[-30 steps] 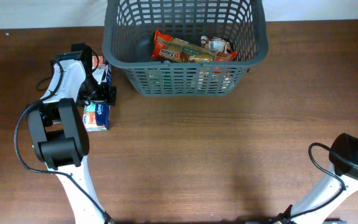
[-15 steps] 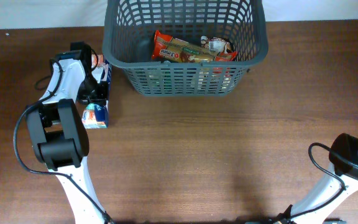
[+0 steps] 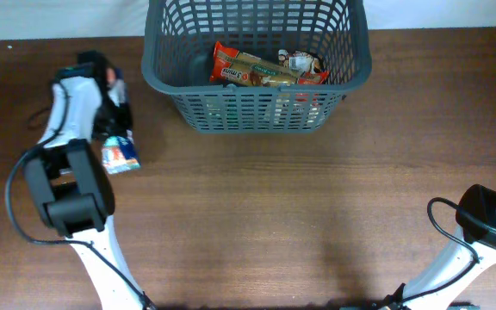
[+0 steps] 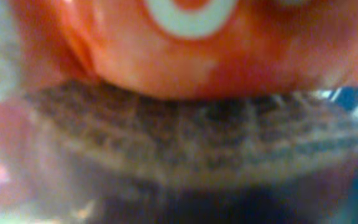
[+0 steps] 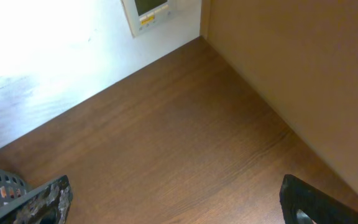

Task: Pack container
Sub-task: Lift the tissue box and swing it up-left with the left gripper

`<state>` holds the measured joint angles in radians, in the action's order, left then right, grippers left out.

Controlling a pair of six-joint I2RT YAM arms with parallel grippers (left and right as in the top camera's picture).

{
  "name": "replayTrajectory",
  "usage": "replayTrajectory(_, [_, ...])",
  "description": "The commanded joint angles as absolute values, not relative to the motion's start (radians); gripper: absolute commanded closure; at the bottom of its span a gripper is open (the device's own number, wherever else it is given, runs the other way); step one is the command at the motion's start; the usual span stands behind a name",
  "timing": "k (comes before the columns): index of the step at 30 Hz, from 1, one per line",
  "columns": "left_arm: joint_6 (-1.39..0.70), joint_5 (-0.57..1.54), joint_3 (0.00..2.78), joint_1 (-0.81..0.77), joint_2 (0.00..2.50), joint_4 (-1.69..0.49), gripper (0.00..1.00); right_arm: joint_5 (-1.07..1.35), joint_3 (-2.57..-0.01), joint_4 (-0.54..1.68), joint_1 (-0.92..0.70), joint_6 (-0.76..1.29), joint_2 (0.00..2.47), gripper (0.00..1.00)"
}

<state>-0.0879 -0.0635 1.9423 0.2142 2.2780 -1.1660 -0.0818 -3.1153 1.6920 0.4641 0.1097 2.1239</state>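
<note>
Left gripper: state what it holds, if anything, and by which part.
Seemingly the blue-and-white packet, taken around its middle by the left gripper. The left wrist view shows only blurred red wrapper, so the exact hold cannot be told.

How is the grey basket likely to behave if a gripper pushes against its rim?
The basket is probably light for its size: its walls are open lattice and only a few snack packets lie inside. It would likely slide on the smooth wooden table rather than tip. The thick rim looks stiff.
</note>
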Motion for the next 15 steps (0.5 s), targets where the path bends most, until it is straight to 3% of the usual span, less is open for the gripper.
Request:
replayTrajectory(1, [-0.176, -0.091, 2.124, 0.306, 2.246, -1.242, 0.98, -0.087, -3.112, 1.698, 0.465, 0.121, 2.133, 0.01])
replayTrajectory(7, [-0.186, -0.076, 2.391, 0.302, 2.209, -1.409, 0.98, -0.087, -3.112, 1.698, 0.465, 0.121, 2.133, 0.01])
replayTrajectory(15, [-0.186, -0.096, 2.696, 0.067, 2.133, -1.402, 0.98, -0.087, -3.112, 1.698, 0.465, 0.121, 2.133, 0.01])
